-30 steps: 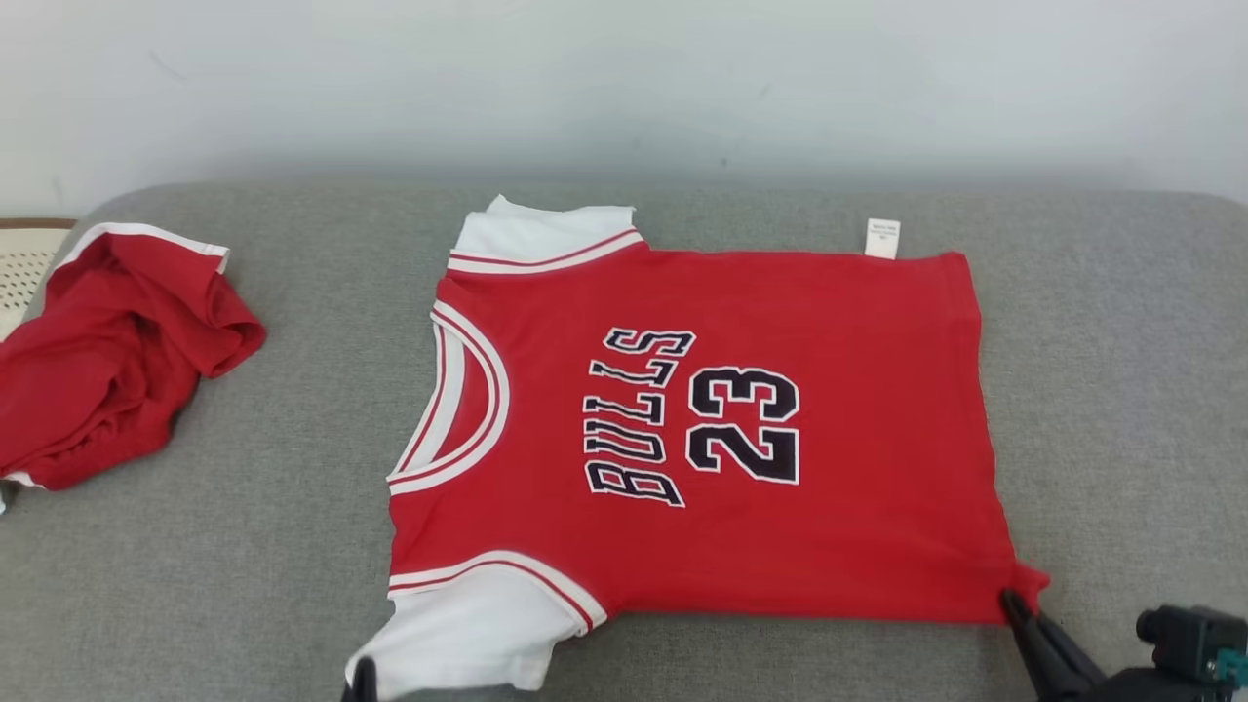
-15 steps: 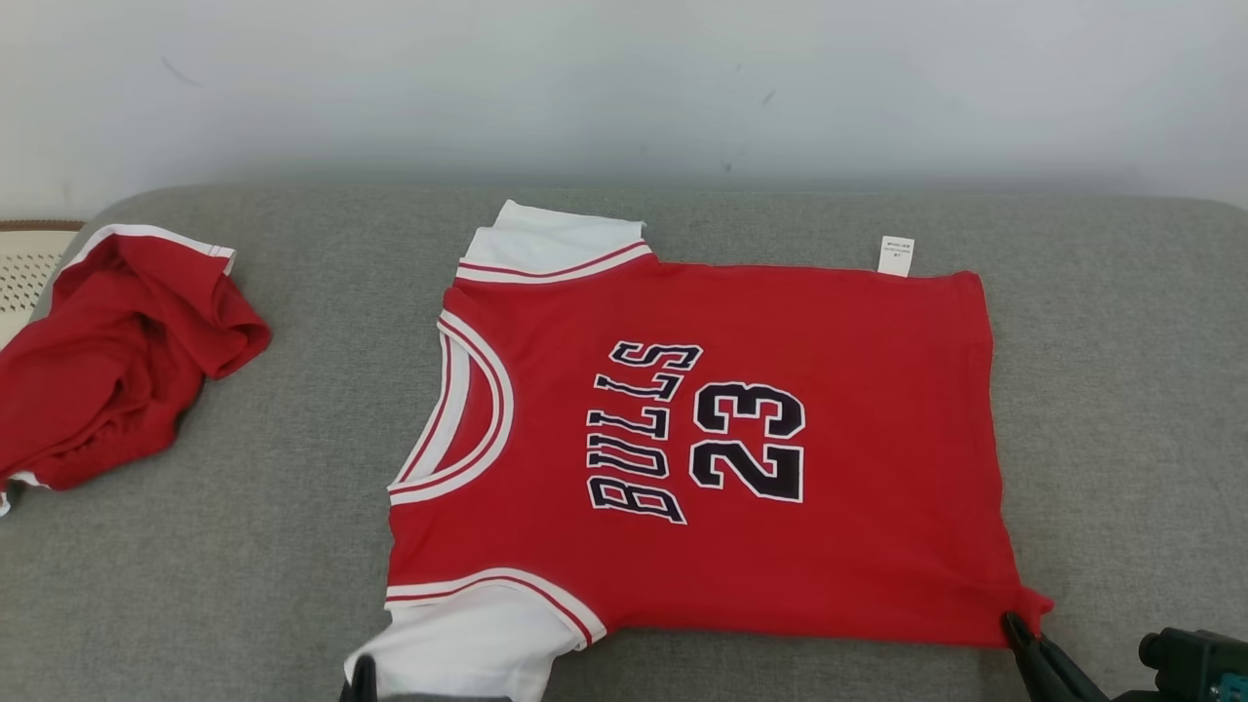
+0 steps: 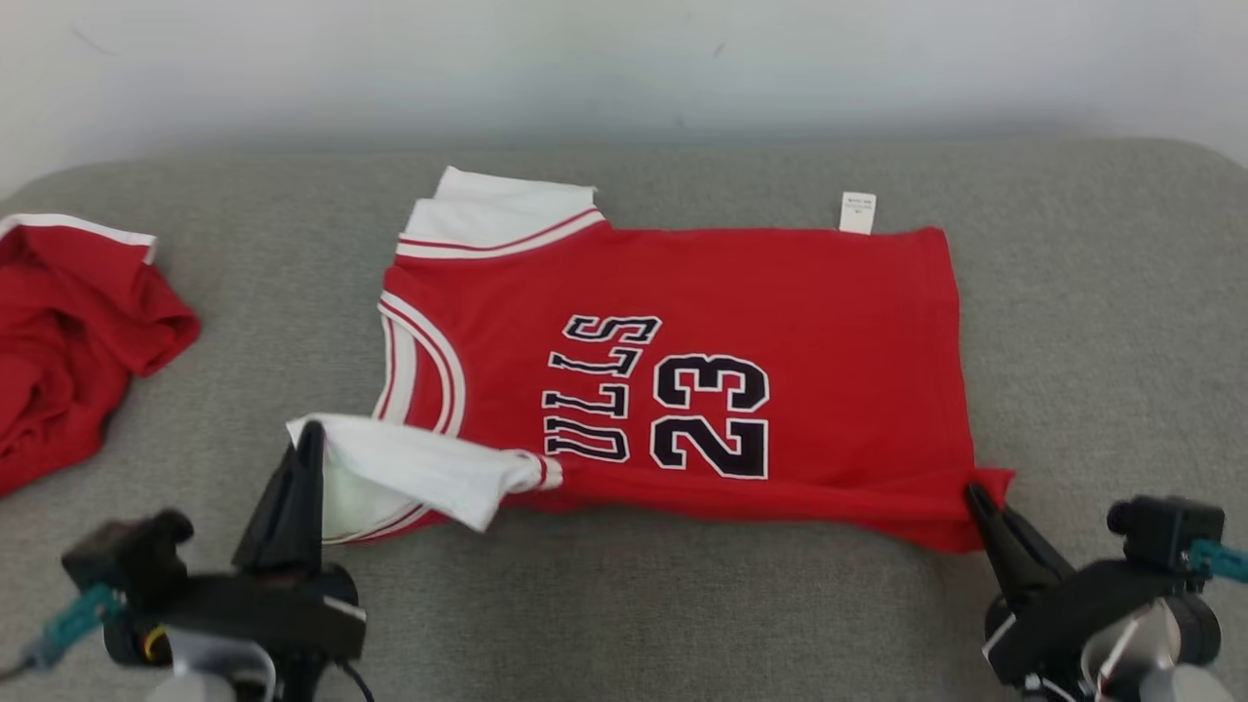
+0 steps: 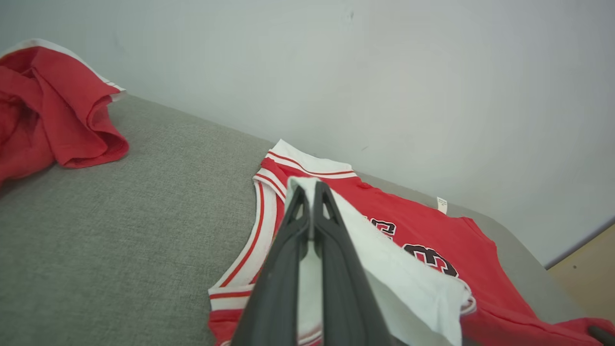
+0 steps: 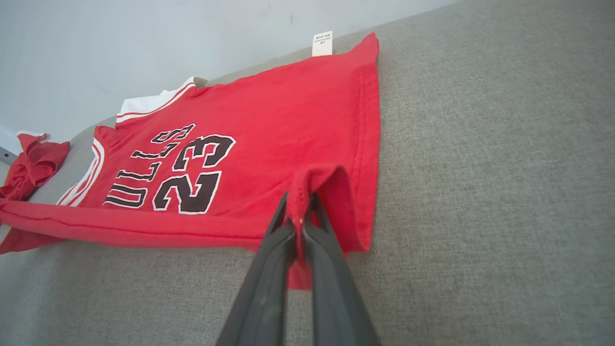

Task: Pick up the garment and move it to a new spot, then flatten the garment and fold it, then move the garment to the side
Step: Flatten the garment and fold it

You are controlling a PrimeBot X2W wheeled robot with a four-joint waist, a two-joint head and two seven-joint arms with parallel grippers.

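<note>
Left claw (image 3: 308,441) clamped on white sleeve (image 3: 419,470), right claw (image 3: 977,499) pinching hem corner (image 3: 994,478) of jersey (image 3: 809,312). Risk: thin pinches may slip mid-fold; uneven lift would skew crease.

Grey fabric cushion (image 3: 624,604) before me, wide, far corners rounded. Red Bulls 23 jersey (image 3: 829,322) spread across middle: neck toward my left, hem toward my right. White care label (image 3: 857,213) pokes out from far edge onto grey. Jersey's near white sleeve (image 3: 409,468) and near hem corner raised off fabric, rest flat. Crumpled red garment (image 3: 58,331), white-trimmed, lies at far left, well apart from jersey.
</note>
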